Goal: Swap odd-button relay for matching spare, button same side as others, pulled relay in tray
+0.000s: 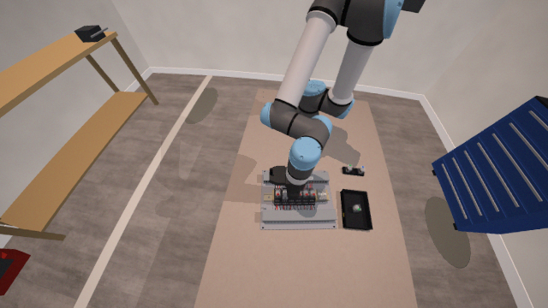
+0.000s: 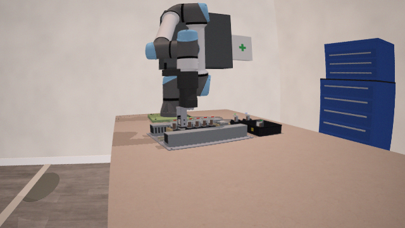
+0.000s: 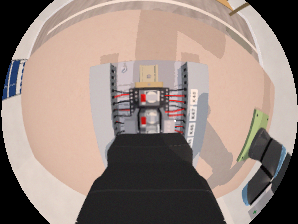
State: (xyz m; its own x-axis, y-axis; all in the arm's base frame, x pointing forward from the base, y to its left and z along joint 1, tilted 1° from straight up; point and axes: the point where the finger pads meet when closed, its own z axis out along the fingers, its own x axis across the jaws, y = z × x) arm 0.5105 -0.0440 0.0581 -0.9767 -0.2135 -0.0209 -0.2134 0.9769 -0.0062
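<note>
My gripper [image 2: 182, 125] [image 3: 149, 115] is shut on a red-button relay [image 3: 151, 118] at the second socket of the row. Its button is on the same side as the red button of the end relay [image 3: 151, 97] [image 2: 174, 125] beside it. The held relay looks upright; whether its top is exactly level with the others cannot be told. More red-button relays [image 2: 204, 122] stand on the other side of the gripper. A green-button relay [image 1: 356, 208] [image 2: 259, 123] lies in the black tray [image 1: 357, 228] [image 2: 273, 130]. The arm hides part of the row in the top view.
The black spare holder [image 1: 353, 172] behind the tray carries a green-button relay [image 1: 349, 168] [image 2: 235, 118] and a blue-button relay [image 1: 362, 169] [image 2: 247, 117]. Grey wire ducts [image 1: 298, 215] [image 2: 205, 135] run along both sides of the row. Red and black wires enter the sockets.
</note>
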